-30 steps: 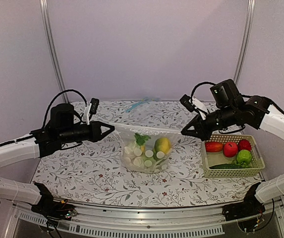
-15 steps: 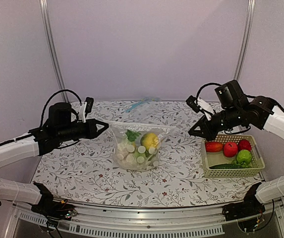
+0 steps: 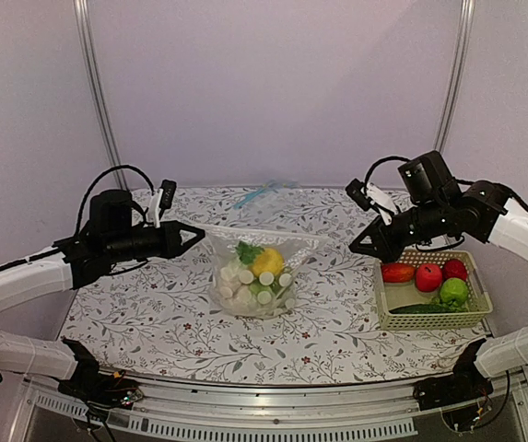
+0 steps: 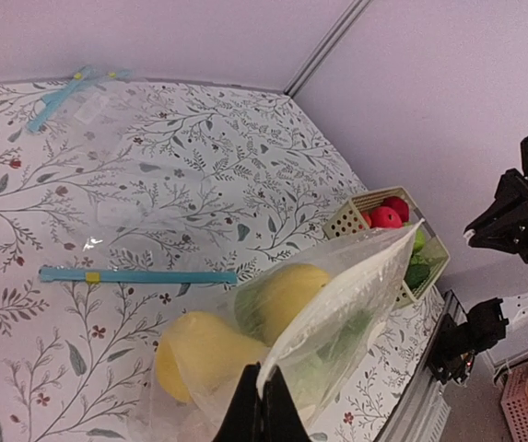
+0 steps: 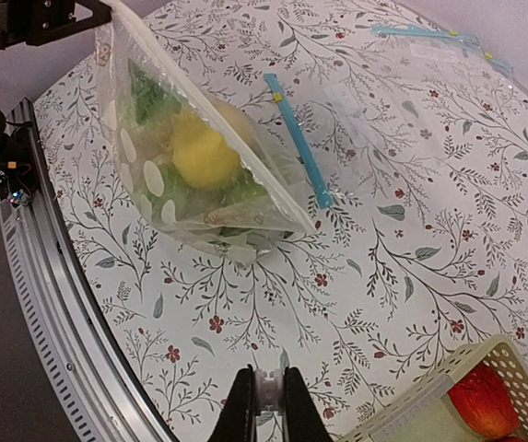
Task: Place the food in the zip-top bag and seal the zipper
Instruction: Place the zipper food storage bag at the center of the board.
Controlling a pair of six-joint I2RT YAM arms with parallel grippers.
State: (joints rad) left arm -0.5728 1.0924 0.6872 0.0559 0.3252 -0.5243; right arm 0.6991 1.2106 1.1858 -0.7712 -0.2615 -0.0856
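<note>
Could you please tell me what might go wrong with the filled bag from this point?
1. Only the left gripper pinches the zip-top bag, at one corner; the weight of the food could pull the plastic free.
2. I cannot tell whether it is sealed; if not, the lemon could roll out.

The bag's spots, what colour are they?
White, round spots on the clear bag; the right wrist view shows them best.

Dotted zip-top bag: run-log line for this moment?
clear dotted plastic zip-top bag holds toy food | left end effector: shut on bag corner | right end effector: shut, off bag | zipper seal: cannot tell
</note>
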